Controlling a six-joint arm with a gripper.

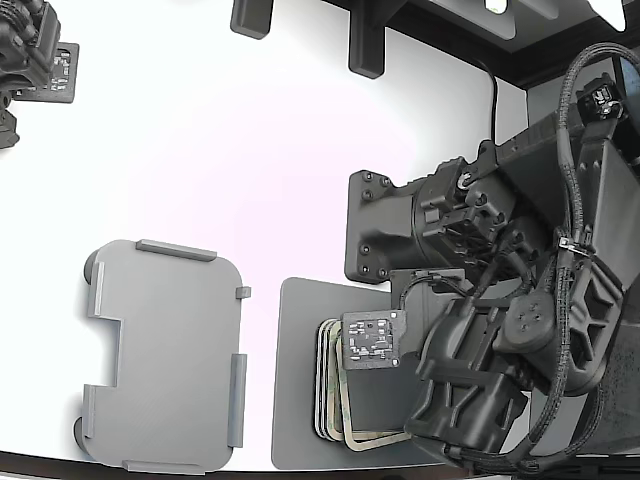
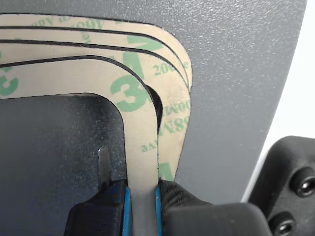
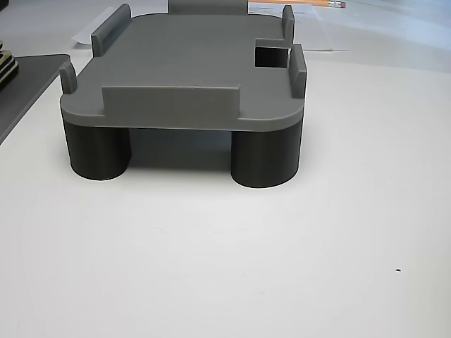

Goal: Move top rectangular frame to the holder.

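Observation:
The top rectangular frame (image 2: 140,147) is beige with green print and lies on a stack of like frames (image 1: 335,420) on a dark grey mat (image 1: 300,380). In the wrist view my gripper (image 2: 142,194) is shut on one side bar of the top frame, with a blue pad on each side. A dark gap shows under the frame's corner. In the exterior view the arm (image 1: 480,370) hides the fingers. The holder (image 1: 160,350), a light grey plate with raised tabs and a notch, stands bare at the exterior view's left. It also shows in the other view (image 3: 183,63), raised on round legs.
A second arm (image 1: 25,50) sits at the exterior view's top left. Black blocks (image 1: 365,45) stand at the back, and my arm's black base (image 1: 375,225) stands behind the mat. A tag plate (image 1: 372,340) hangs over the stack. The table's front edge runs just below the holder.

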